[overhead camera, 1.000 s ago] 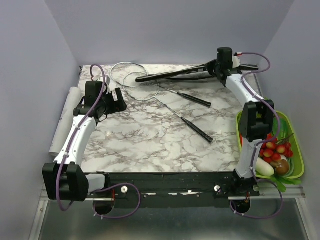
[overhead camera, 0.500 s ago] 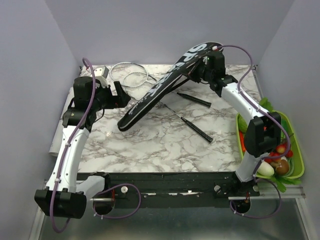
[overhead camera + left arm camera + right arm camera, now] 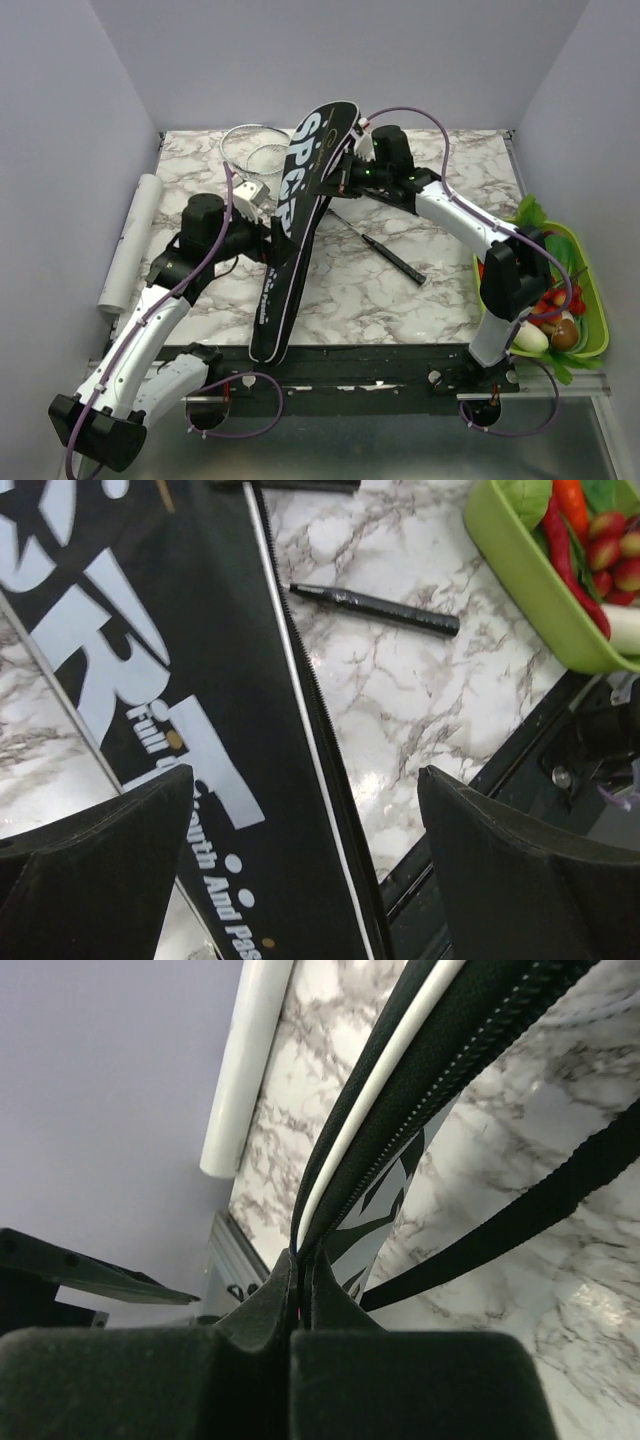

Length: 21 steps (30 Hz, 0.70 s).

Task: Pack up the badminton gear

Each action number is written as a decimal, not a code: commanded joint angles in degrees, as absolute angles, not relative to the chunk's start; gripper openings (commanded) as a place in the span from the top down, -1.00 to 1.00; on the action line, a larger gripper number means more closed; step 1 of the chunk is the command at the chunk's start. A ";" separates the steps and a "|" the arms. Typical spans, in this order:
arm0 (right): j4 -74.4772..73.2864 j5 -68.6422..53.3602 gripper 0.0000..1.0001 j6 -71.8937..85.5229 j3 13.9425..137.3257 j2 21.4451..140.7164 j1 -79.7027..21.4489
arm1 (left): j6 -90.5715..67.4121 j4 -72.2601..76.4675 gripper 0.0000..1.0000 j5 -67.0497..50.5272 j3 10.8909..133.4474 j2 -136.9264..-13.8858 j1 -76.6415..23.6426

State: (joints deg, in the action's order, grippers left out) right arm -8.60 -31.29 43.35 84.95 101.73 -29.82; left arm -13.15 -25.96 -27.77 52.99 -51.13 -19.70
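Swung nearer us, the bag (image 3: pixel 292 225) stays pinched in our right gripper (image 3: pixel 351 174); our left gripper (image 3: pixel 267 236) stands spread.

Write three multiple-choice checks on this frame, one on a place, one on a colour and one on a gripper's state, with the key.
1. On which side of the table does the green basket sit?
A) left B) right C) far
2. What colour is the lettering on the black bag?
A) white B) red C) yellow
3. The right gripper is:
A) open, holding nothing B) shut on the bag's zip edge C) shut on a racket handle

Key: 1 B, it lies at the marble's right edge. 2 A, SPORT reads white on black. 3 B, the right wrist view shows it pinching the zipped edge.
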 commanded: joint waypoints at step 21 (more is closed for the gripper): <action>-13.09 -26.28 0.99 49.04 94.74 117.68 -30.94 | -14.33 -33.21 -0.97 12.47 47.81 -61.87 -37.09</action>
State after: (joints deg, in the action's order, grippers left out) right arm -12.03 -28.77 47.97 91.59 116.38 -31.11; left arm -13.37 -31.27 5.74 47.46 -60.97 -35.99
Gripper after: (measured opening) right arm 0.022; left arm 0.988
